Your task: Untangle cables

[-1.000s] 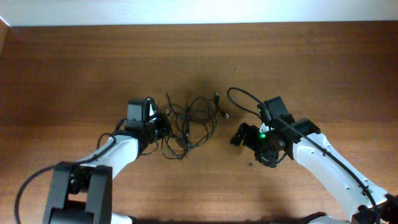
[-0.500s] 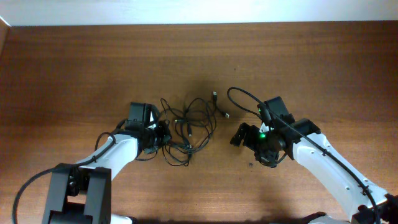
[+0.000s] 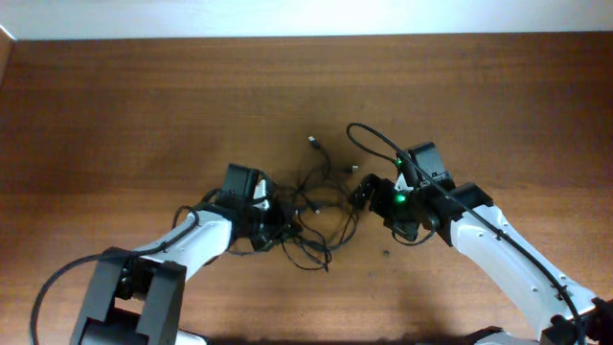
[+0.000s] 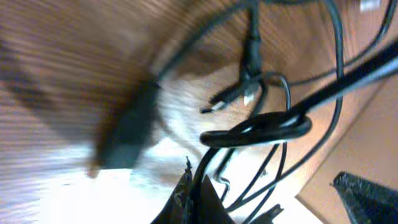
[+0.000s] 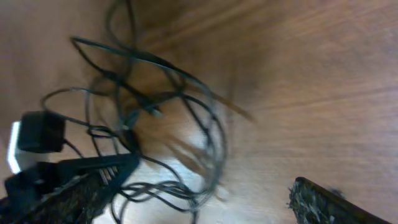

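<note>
The left claw (image 3: 273, 225) sits in the near-left side of the tangle of cables (image 3: 311, 206). Its fingers (image 4: 196, 193) are spread wide, several strands run through the gap, and nothing is pinched. In the left wrist view a doubled-over loop (image 4: 261, 127) crosses just ahead of those fingers, with a metal-tipped plug (image 4: 239, 93) beyond it; the rest is blurred.

The right claw (image 3: 361, 192) is at the tangle's right edge, its fingers (image 5: 81, 186) also apart and gripping nothing. Thin strands cross in front of one finger, and the mass of loops fills the space ahead of it.

Past the tangle's far side a pale plug end (image 3: 313, 142) lies on the bare wooden desk (image 3: 144, 105). A second small plug (image 3: 350, 172) lies at the tangle's far right. Just beyond that, the right arm's thicker black cable (image 3: 369, 142) arcs upward.
</note>
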`<state>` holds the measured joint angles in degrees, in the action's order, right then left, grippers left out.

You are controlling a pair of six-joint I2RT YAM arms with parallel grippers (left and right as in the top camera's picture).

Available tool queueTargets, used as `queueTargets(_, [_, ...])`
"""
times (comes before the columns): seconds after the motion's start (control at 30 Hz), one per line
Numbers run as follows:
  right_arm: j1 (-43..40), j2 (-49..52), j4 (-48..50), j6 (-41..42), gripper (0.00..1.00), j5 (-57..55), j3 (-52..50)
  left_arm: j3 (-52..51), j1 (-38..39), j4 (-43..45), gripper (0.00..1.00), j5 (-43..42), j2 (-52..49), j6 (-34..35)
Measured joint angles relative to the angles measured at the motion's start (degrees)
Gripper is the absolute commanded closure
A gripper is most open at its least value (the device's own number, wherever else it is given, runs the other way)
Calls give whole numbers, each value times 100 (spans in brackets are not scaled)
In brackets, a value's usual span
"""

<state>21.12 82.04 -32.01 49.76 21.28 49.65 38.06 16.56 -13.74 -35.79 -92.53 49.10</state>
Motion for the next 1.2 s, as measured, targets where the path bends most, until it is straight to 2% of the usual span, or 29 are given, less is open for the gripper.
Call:
queueTargets(0.1, [0, 0, -334, -22, 1, -26, 7, -15, 267, 330, 100, -35, -4, -17])
queueTargets(0.17, [0, 0, -1241, -74, 1, 37, 20, -15, 271, 376, 100, -48, -7, -343])
queueTargets(0.2, [0, -2, -1565, -162, 5, 63, 20, -15, 271, 378, 100, -52, -7, -520])
queueTargets(0.3, [0, -28, -2848, -953, 10, 446, 26, -15, 271, 402, 100, -282, -7, -833])
queueTargets(0.33, [0, -170, -3329, -1045, 9, 369, 11, -15, 271, 420, 100, -446, -11, -968])
queueTargets(0.37, [0, -564, -3775, -1113, 4, 186, 4, -15, 271, 422, 100, -592, -17, -1051])
queueTargets(0.4, [-4, -1486, -4061, -1071, 1, -101, 0, -22, 271, 529, 100, -800, -22, -1099])
queueTargets(0.43, [-4, -2361, -4083, -951, 1, -334, 9, -37, 271, 737, 100, -1016, -28, -1145])
queueTargets(0.5, [-4, -3821, -3488, -310, 6, -649, -17, -96, 273, 1674, 100, -1606, -39, -1215])
queueTargets(0.57, [-4, -4214, -2964, 496, 6, -710, -136, -101, 273, 2350, 100, -2048, -39, -1226])
queueTargets(0.67, [-4, -3703, -2234, 1043, 19, -702, -636, -101, 273, 3198, 100, -2522, -59, -1311])
queueTargets(0.73, [-4, -2833, -2009, 1147, 19, -496, -708, -98, 271, 3635, 100, -2614, -66, -1314])
queueTargets(0.83, [-4, -1386, -1781, 1180, 19, 219, -723, -94, 273, 3565, 100, -2660, -70, -1314])
queueTargets(0.87, [-4, -863, -1631, 1178, 25, 476, -732, -94, 271, 3547, 100, -2662, -70, -1314])
queueTargets(0.9, [-2, -304, -1394, 1169, 37, 916, -748, -94, 271, 3547, 100, -2671, -72, -1311])
queueTargets(0.93, [33, -52, -1213, 1193, 60, 1106, -750, -94, 273, 3589, 100, -2680, -70, -1281])
queueTargets(0.97, [79, 210, -935, 1191, 73, 1235, -750, -96, 273, 3687, 100, -2675, -74, -1174])
queueTargets(1.03, [177, 809, -385, 1154, 85, 1397, -767, -94, 273, 3915, 100, -2680, -74, -846])
queueTargets(1.07, [175, 804, -306, 1145, 96, 1300, -765, -94, 273, 3947, 100, -2682, -74, -708])
queueTargets(1.2, [-122, 378, -339, 713, 96, 957, -767, -94, 273, 3974, 100, -2675, -74, -339])
